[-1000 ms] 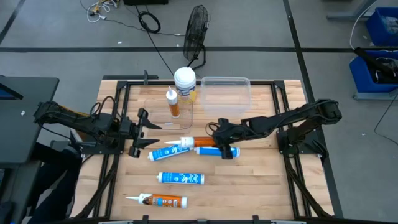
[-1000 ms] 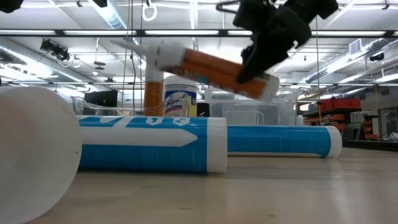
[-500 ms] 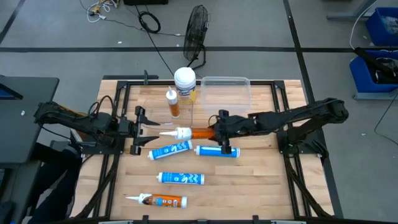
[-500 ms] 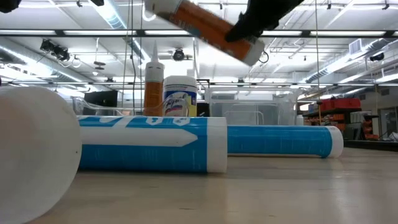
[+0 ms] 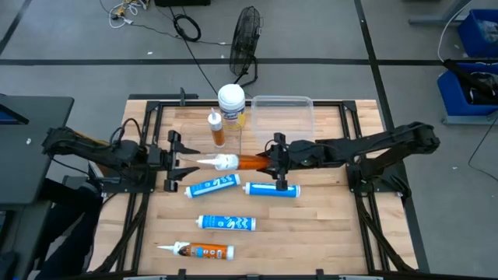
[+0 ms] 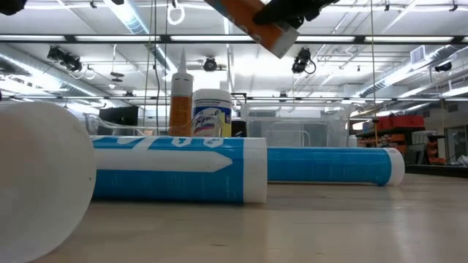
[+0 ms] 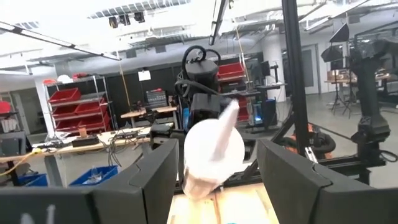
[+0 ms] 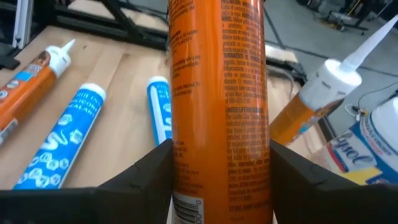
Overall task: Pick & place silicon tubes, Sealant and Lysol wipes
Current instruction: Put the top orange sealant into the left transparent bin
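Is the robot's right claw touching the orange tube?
Touching. In the right wrist view, the orange tube sits squeezed between the right gripper's two dark fingers. The high view shows that gripper holding it up over the table.

The wooden bench (image 5: 327, 225) carried the Lysol wipes (image 5: 231, 103) upright at its far edge. Beside the canister stood an orange tube (image 5: 217, 130) and a clear bin (image 5: 282, 117). Three blue tubes (image 5: 226, 222) and another orange tube (image 5: 198, 250) lay nearer the front.
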{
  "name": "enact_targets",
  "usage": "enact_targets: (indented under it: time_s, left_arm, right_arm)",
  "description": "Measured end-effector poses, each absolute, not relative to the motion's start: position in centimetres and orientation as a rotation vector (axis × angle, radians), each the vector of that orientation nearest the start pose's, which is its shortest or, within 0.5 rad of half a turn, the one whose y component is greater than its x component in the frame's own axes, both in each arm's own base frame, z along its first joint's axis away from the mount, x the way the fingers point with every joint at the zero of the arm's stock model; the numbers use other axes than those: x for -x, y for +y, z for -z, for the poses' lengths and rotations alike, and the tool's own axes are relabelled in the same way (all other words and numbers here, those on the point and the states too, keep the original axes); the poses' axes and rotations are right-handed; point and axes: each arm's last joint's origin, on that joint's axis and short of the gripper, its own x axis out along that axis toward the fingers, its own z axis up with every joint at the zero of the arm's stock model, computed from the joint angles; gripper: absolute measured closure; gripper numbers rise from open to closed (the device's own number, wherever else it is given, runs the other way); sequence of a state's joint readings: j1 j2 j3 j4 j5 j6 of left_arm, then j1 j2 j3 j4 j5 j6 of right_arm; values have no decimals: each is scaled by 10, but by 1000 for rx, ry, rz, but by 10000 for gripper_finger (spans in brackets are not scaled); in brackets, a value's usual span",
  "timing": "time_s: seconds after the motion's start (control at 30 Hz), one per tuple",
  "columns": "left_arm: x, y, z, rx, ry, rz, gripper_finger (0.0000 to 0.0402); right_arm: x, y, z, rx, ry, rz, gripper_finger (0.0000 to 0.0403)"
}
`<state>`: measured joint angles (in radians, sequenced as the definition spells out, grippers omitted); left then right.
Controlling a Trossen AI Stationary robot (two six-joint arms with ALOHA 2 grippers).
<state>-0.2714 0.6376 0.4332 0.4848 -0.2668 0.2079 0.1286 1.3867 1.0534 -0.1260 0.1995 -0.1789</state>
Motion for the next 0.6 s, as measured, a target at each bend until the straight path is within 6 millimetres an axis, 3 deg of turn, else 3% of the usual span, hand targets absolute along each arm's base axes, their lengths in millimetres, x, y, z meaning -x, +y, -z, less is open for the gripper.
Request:
enact_targets:
  time_s: [0.6]
  left_arm:
    - [-166,-38,-301,-146,-392,-55,179]
  right_arm:
    - [-312,32,-301,213,389,41,201]
